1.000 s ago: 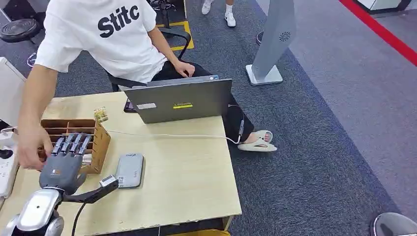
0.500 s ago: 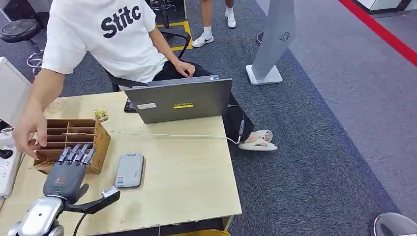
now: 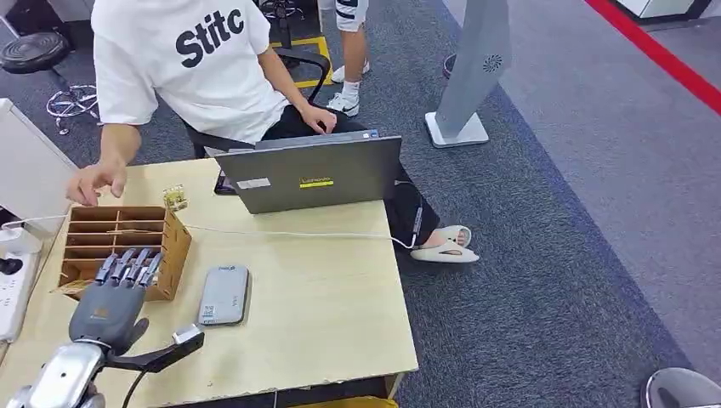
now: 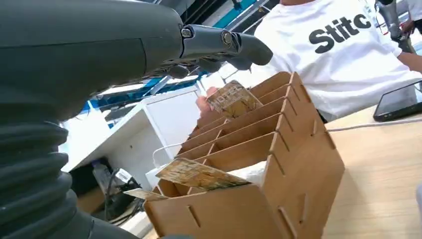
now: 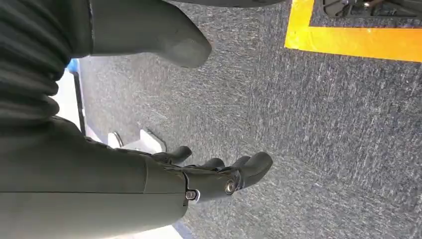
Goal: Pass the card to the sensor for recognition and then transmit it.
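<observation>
A brown wooden card rack (image 3: 127,242) stands on the table's left side. One patterned card (image 4: 199,174) lies slanted in its nearest slot, and another card (image 3: 175,198) stands at its far corner (image 4: 233,98). The grey card sensor (image 3: 224,294) lies flat just right of the rack. My left hand (image 3: 110,299) hovers at the rack's near edge with its fingers (image 4: 239,46) stretched out over the slots, holding nothing. My right hand (image 5: 149,184) hangs over grey carpet, fingers loosely bent, empty.
A person in a white shirt sits behind the table, one hand (image 3: 96,180) above the rack's far side, the other at an open grey laptop (image 3: 310,174). A white cable (image 3: 289,235) crosses the table. A white power strip (image 3: 13,289) lies at the left edge.
The person's hand has drawn back from the rack's near-left side to beyond its far edge. My left hand has stayed almost still at the rack. Another person's legs walked in at the top.
</observation>
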`<move>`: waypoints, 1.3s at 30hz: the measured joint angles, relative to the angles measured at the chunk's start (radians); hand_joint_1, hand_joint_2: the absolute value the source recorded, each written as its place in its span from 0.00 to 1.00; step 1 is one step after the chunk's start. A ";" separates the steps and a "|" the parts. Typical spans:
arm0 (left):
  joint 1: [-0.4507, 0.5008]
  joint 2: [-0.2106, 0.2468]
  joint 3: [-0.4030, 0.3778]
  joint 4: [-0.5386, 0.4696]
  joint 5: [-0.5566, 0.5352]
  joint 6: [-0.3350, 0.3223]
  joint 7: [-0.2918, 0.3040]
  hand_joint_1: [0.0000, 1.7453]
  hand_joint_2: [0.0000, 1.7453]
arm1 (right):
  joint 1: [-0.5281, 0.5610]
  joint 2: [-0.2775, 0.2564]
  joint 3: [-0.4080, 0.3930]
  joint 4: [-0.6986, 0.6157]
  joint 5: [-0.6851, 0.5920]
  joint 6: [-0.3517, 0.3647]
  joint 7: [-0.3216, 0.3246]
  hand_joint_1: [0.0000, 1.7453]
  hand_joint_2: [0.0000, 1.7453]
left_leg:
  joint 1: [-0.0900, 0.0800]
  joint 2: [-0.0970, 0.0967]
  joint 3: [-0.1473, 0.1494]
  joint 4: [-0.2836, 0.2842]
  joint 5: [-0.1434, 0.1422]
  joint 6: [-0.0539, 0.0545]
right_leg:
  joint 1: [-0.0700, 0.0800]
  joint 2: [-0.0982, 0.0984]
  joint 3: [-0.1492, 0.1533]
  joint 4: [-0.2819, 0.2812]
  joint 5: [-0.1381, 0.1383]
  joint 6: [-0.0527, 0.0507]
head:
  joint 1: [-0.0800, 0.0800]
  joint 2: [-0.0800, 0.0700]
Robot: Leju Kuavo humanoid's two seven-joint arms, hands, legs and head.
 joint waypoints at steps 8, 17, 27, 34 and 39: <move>0.054 0.043 0.016 -0.050 0.009 -0.003 0.016 0.00 1.00 | 0.000 -0.002 0.000 0.000 0.002 0.000 0.000 0.00 1.00 | 0.000 0.000 0.000 0.000 0.000 0.000 | 0.000 0.000 0.000 0.000 0.000 0.000 | 0.000 0.000; 0.081 0.062 0.041 -0.063 0.016 -0.021 0.016 0.00 1.00 | 0.000 -0.002 0.000 0.000 0.006 0.000 0.003 0.00 1.00 | 0.000 0.000 0.000 0.000 0.000 0.000 | 0.000 0.000 0.000 0.000 0.000 0.000 | 0.000 0.000; 0.085 0.065 0.081 -0.062 0.033 -0.034 0.016 0.00 1.00 | 0.000 -0.003 0.000 0.000 0.011 0.000 0.003 0.00 1.00 | 0.000 0.000 0.000 0.000 0.000 0.000 | 0.000 0.000 0.000 0.000 0.000 0.000 | 0.000 0.000; 0.079 0.059 0.101 -0.051 0.046 -0.029 0.010 0.00 1.00 | 0.000 -0.003 0.000 0.000 0.019 0.002 0.003 0.00 1.00 | 0.000 0.000 0.000 0.000 0.000 0.000 | 0.000 0.000 0.000 0.000 0.000 0.000 | 0.000 0.000; 0.062 0.046 0.105 -0.029 0.041 -0.020 -0.004 0.01 1.00 | 0.000 -0.003 0.002 0.000 0.026 0.002 0.003 0.00 1.00 | 0.000 0.000 0.000 0.000 0.000 0.000 | 0.000 0.000 0.000 0.000 0.000 0.000 | 0.000 0.000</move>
